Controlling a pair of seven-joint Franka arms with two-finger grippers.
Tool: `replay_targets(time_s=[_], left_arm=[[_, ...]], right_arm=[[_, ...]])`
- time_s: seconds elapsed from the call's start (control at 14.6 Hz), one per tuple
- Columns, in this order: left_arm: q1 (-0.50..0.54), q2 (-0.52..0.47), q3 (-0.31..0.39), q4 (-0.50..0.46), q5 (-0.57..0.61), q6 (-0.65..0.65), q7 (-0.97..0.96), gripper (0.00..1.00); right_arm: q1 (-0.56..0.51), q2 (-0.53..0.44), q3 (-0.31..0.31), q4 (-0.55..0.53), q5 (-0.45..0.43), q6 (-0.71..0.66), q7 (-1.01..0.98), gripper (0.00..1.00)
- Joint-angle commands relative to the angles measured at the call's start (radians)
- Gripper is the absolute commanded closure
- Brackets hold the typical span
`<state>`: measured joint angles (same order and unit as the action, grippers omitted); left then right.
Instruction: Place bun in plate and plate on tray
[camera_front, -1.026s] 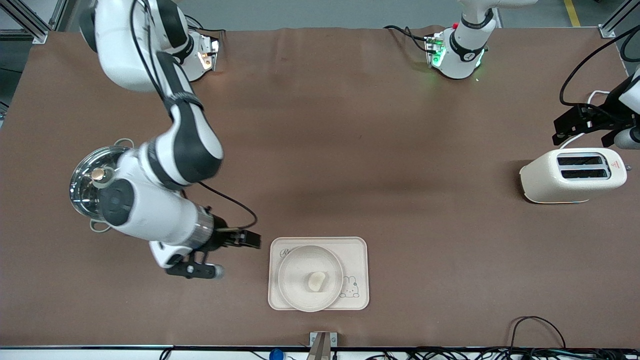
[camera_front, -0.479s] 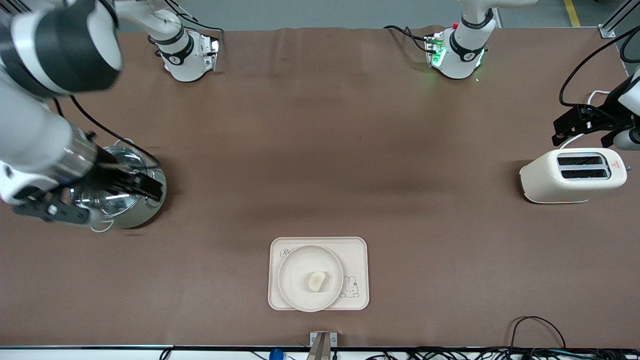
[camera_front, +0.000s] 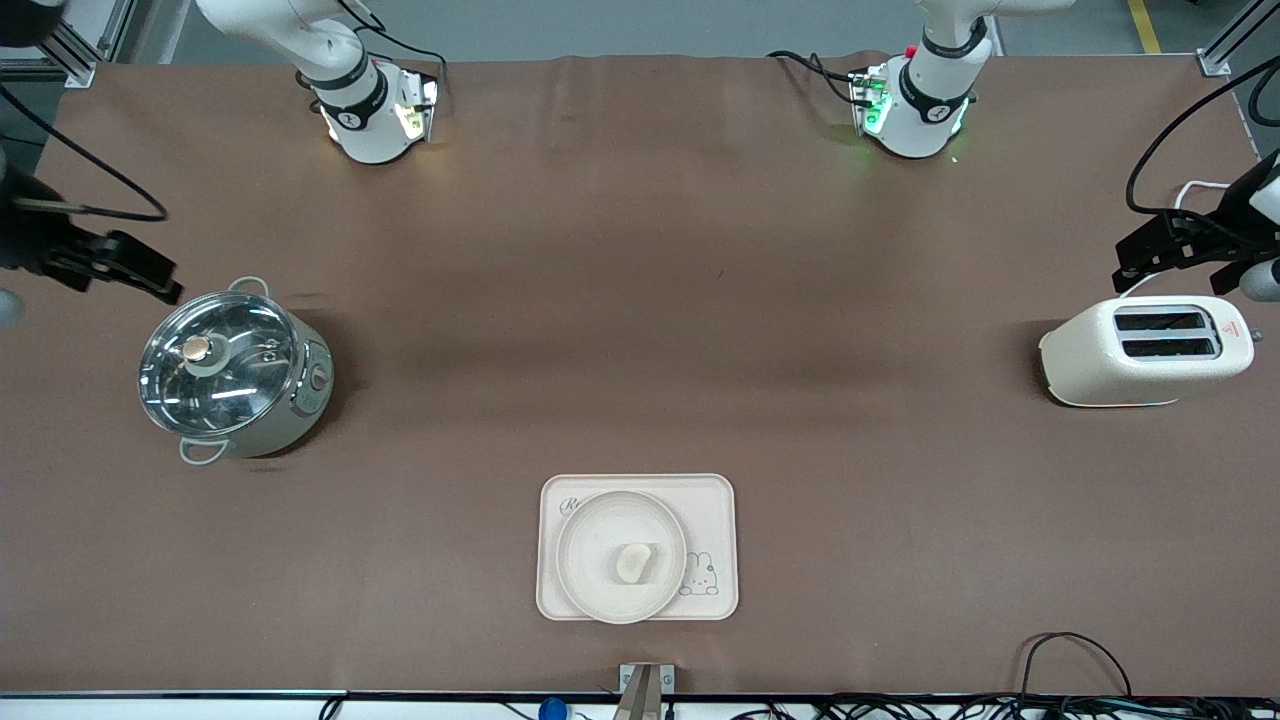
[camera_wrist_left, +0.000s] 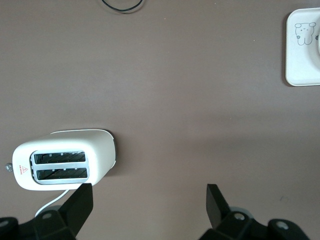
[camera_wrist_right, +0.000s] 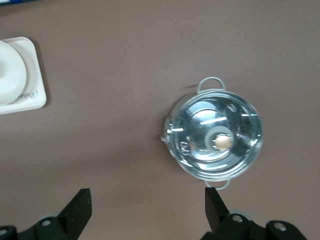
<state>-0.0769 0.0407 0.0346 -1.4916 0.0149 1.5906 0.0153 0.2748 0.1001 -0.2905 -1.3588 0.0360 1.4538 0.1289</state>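
Observation:
The cream bun (camera_front: 632, 562) lies in the round plate (camera_front: 590, 560). The plate sits on the rectangular rabbit tray (camera_front: 715, 505), near the table edge closest to the front camera. My right gripper (camera_wrist_right: 147, 200) is open and empty, high over the table edge by the pot; it shows at the picture's edge in the front view (camera_front: 95, 265). Its wrist view shows a tray corner (camera_wrist_right: 35, 95) and part of the plate (camera_wrist_right: 10, 75). My left gripper (camera_wrist_left: 149, 197) is open and empty, up beside the toaster, and waits there (camera_front: 1180, 245). A tray corner (camera_wrist_left: 300, 50) shows in its view.
A steel pot with a glass lid (camera_front: 232, 370) stands toward the right arm's end, also in the right wrist view (camera_wrist_right: 216, 142). A cream toaster (camera_front: 1145, 350) stands toward the left arm's end, also in the left wrist view (camera_wrist_left: 62, 160). Cables (camera_front: 1070, 650) lie along the near edge.
My right arm has drawn away from beside the tray, risen and swung out past the pot to the table's end. Bun, plate and tray have not moved. The left arm is nearly still.

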Motion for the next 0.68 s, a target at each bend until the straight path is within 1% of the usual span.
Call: replay_targets(time_s=[0.0, 0.14, 0.34, 0.48, 0.62], left_arm=[[0.0, 0.004, 0.001, 0.014, 0.007, -0.006, 0.008, 0.0], [0.0, 0.004, 0.001, 0.014, 0.007, -0.006, 0.009, 0.0], [0.0, 0.004, 0.001, 0.014, 0.007, -0.006, 0.009, 0.0], [0.0, 0.004, 0.001, 0.016, 0.008, -0.006, 0.009, 0.0], [0.002, 0.004, 0.001, 0.019, 0.011, -0.006, 0.009, 0.0]], right_arm=[[-0.107, -0.118, 0.077, -0.12, -0.019, 0.023, -0.078, 0.0], [-0.158, -0.151, 0.083, -0.131, -0.019, -0.009, -0.101, 0.0], [-0.264, -0.178, 0.2, -0.134, -0.021, -0.045, -0.104, 0.0], [-0.276, -0.184, 0.205, -0.132, -0.021, -0.049, -0.107, 0.0], [-0.27, -0.183, 0.205, -0.128, -0.06, -0.049, -0.143, 0.0]])
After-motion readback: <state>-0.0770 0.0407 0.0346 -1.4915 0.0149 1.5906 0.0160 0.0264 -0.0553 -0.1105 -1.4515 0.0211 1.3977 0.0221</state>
